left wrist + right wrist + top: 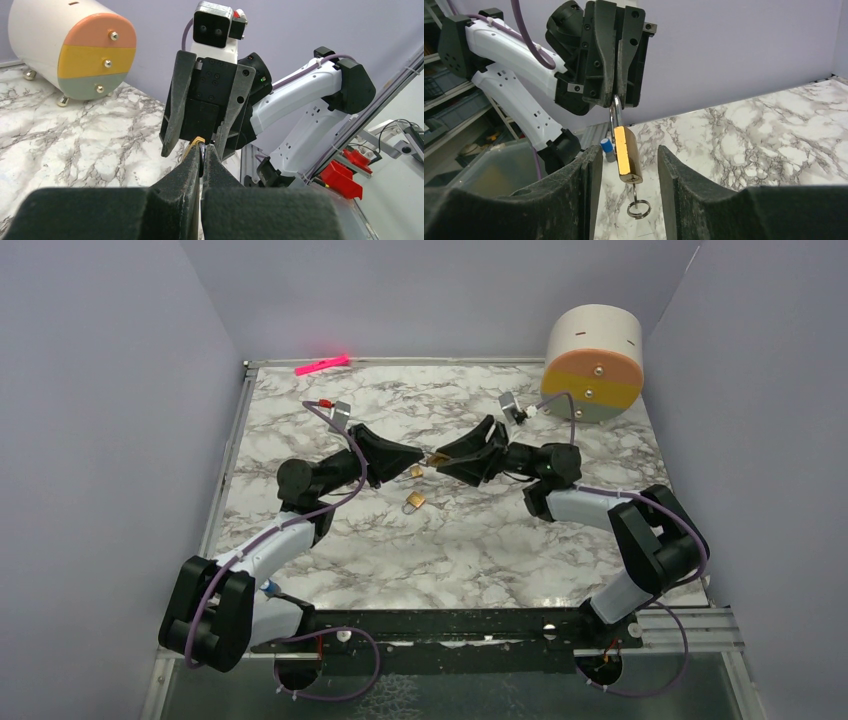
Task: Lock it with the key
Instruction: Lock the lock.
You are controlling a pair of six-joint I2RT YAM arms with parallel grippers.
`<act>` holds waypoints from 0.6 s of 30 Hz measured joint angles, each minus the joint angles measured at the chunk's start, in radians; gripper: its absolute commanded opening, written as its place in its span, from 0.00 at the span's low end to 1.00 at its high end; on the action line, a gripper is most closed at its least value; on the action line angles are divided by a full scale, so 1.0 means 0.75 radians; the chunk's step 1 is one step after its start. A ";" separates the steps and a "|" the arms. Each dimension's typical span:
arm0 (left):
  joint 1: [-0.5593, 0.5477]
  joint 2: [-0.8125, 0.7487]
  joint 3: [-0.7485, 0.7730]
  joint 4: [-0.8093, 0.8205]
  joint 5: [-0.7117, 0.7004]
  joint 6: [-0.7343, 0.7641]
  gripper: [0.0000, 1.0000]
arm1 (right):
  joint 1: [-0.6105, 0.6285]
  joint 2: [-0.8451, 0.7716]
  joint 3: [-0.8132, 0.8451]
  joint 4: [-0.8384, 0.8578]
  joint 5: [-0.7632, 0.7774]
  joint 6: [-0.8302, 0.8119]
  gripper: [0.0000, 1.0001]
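Note:
A small brass padlock hangs in the air above the marble table, held by its silver shackle. My left gripper is shut on that shackle from the left. The key sticks out of the padlock's bottom, with a split ring dangling from it. My right gripper faces the left one, its fingers open on either side of the padlock body, with a gap on both sides. In the top view the two grippers meet tip to tip at the padlock.
Two more brass padlocks lie on the table just below the grippers. A white drum with a pink, yellow and grey face stands at the back right. A pink marker lies at the back edge. Purple walls enclose the table.

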 measured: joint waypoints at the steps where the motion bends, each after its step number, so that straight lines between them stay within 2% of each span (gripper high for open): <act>1: 0.000 0.000 -0.002 0.000 0.000 0.000 0.00 | 0.001 0.000 0.003 0.001 -0.004 0.003 0.43; 5: 0.002 0.000 -0.011 -0.001 0.000 0.001 0.00 | 0.004 0.001 0.024 0.001 -0.034 0.025 0.35; 7: 0.002 0.000 -0.014 0.001 0.000 0.001 0.00 | 0.004 0.001 0.037 0.001 -0.051 0.037 0.28; 8: 0.003 0.000 -0.017 0.001 0.000 0.001 0.00 | 0.004 0.001 0.043 0.001 -0.058 0.044 0.22; 9: 0.003 0.000 -0.018 0.001 0.000 0.001 0.00 | 0.004 0.001 0.047 0.001 -0.066 0.051 0.10; 10: 0.003 0.001 -0.018 0.001 0.000 0.001 0.00 | 0.004 0.001 0.051 0.001 -0.073 0.056 0.02; 18: 0.003 0.002 -0.018 0.036 0.009 0.006 0.00 | 0.001 0.001 0.084 -0.002 -0.139 0.098 0.01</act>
